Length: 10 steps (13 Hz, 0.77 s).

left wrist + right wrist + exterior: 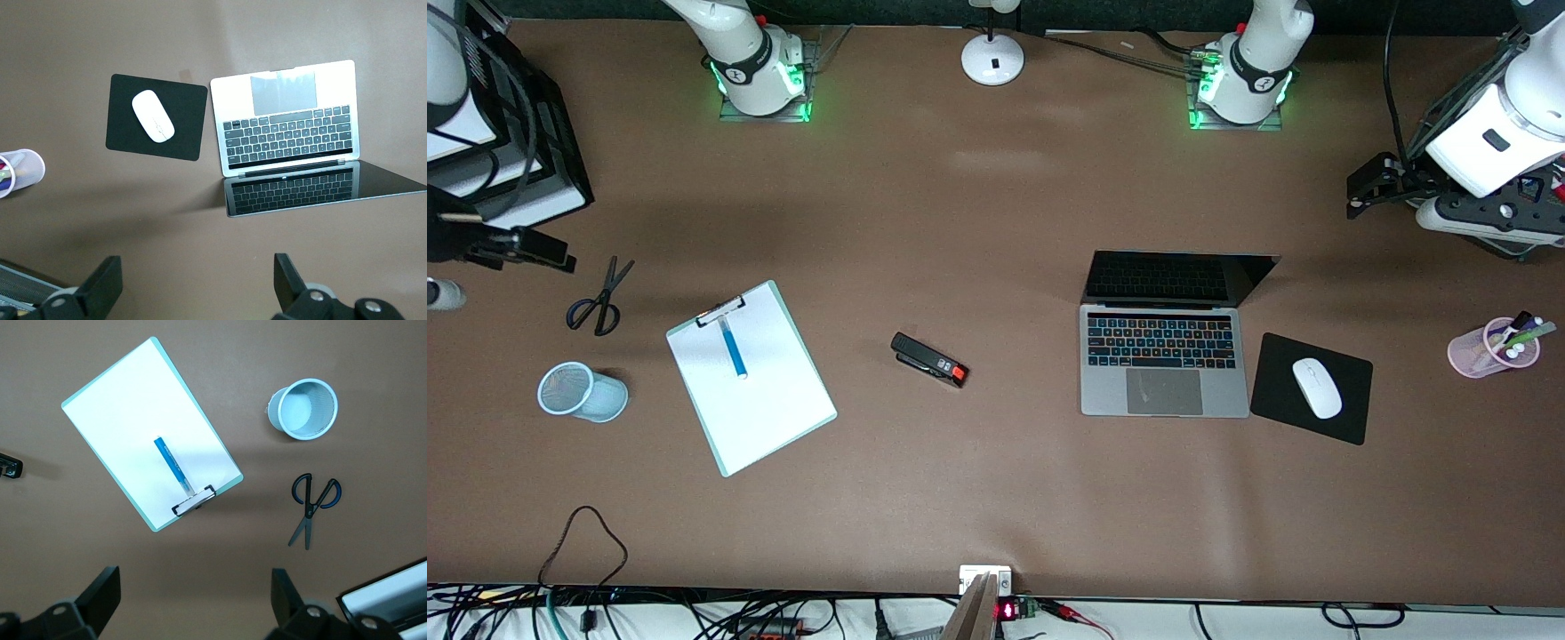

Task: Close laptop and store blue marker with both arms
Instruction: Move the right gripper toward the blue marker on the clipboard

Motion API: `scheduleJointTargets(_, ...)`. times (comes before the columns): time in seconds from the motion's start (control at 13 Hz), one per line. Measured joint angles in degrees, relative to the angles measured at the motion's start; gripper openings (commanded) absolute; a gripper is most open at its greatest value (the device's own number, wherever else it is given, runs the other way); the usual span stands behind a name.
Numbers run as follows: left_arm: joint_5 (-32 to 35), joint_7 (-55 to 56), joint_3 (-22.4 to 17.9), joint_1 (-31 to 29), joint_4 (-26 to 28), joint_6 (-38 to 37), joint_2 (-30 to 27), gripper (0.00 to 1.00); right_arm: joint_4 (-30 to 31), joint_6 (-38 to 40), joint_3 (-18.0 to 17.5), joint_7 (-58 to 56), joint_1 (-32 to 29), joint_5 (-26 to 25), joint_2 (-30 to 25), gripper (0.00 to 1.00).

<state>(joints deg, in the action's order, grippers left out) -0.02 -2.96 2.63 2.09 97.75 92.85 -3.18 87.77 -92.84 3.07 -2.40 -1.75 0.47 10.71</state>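
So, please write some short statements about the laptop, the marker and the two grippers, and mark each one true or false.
1. The laptop is closed. False: its lid stands open.
2. The marker lies on the clipboard. True.
3. The mouse rests on the mouse pad. True.
4. The left gripper holds the marker. False: it is open and empty, over bare table near the laptop.
5. The right gripper is open. True.
6. The scissors stand in the mesh cup. False: they lie on the table beside it.
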Motion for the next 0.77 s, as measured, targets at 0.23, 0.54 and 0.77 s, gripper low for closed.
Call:
scheduleJointTargets(0.23,0.0,0.0,0.0,0.0,0.0,-0.1,0.0,1.00,0.0,-1.8,-0.2,0.0,0.7,0.0,1.4,1.00)
scheduleJointTargets(0.54,0.0,0.0,0.0,0.0,0.0,-0.3,0.0,1.00,0.0,-6.3,-0.2,-0.1,1.7,0.0,4.7,1.00)
scheduleJointTargets(0.77,0.0,0.0,0.0,0.0,0.0,-0.4,0.0,1.00,0.1,-9.3,-0.4,-1.4,2.5,0.4,8.9,1.00)
